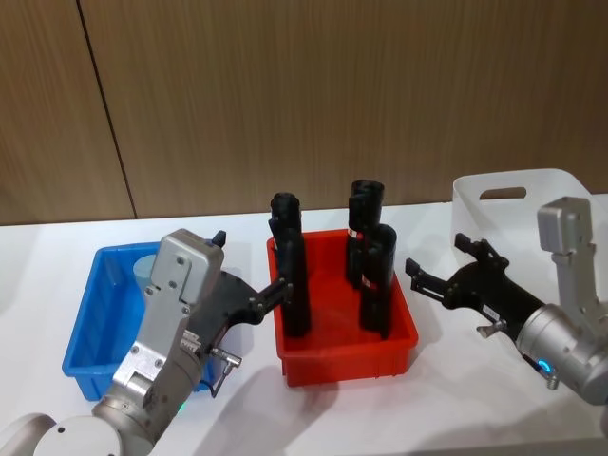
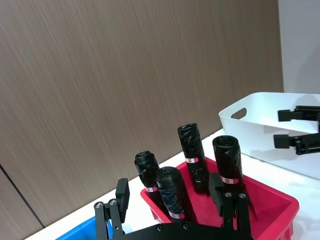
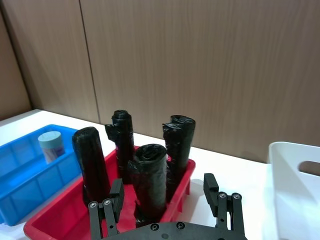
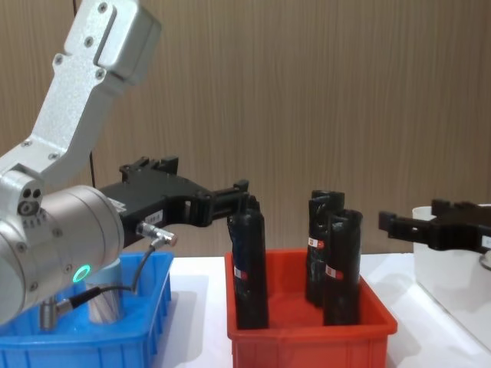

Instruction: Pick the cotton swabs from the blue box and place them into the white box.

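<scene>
a small clear cylindrical jar of cotton swabs with a flat, pale grey-blue round lid is standing upright inside the shallow bright blue plastic bin, near that bin's far edge; in the head view the left arm is covering most of the jar. the blue bin has sloping ribbed walls and a rolled rim, and it is sitting toward the left edge of the white tabletop.

just beside it, at the middle of the tabletop, a glossy red plastic bin of similar shape is holding four tall black rolls wrapped in crinkled film, each with a small red-and-white label band, all standing roughly upright.

the translucent white plastic bin, taller-sided with rounded corners and an oval handle slot near its rim, is resting toward the far right corner of the tabletop.

the left gripper, black and angular on a silver cylindrical wrist, is hovering above the gap between the blue and red bins, its two fingers spread wide and gripping nothing. the right gripper, of the same build, is hanging in the air between the red bin and the white bin, fingers likewise spread apart and empty.

a matt brown wood-grain panelled wall is rising behind the tabletop.
</scene>
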`<state>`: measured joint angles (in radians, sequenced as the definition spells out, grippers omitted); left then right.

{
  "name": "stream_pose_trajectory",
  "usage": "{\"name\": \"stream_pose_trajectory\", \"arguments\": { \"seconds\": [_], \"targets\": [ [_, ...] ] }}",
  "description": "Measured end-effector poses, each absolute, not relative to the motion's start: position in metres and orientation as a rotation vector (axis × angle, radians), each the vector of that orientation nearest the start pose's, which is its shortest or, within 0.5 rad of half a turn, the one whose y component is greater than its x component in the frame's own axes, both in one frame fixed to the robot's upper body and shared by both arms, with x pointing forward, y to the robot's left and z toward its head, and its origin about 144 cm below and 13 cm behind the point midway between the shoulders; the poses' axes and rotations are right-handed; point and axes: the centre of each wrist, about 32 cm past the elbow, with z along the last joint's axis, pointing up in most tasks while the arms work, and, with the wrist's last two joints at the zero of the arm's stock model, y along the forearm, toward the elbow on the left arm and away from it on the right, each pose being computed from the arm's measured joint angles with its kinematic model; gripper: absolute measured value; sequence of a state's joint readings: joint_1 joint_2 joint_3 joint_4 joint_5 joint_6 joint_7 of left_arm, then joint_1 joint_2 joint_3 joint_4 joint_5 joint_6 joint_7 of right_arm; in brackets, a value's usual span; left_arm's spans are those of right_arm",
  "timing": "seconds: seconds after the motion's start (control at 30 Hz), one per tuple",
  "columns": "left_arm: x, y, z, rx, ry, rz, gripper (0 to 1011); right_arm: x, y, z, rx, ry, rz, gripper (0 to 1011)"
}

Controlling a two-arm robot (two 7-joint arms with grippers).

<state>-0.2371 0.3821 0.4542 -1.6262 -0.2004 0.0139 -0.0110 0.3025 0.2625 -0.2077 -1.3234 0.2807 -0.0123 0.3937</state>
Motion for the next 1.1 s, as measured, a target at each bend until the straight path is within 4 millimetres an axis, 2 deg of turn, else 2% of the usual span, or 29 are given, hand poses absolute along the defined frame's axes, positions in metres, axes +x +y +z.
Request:
{"name": "stream_pose_trajectory", "arguments": {
  "seconds": [0.67, 1.1],
  "targets": [
    [0.492, 0.198, 1.204, 0.061, -0.268, 1.124, 1004, 0.594, -0.262, 1.16, 0.034, 0.029, -0.884, 1002],
    [0.492, 0.198, 1.204, 0.061, -0.268, 1.124, 1004, 0.615, -0.258, 1.157, 0.05, 0.043, -0.836, 1001]
  ]
}}
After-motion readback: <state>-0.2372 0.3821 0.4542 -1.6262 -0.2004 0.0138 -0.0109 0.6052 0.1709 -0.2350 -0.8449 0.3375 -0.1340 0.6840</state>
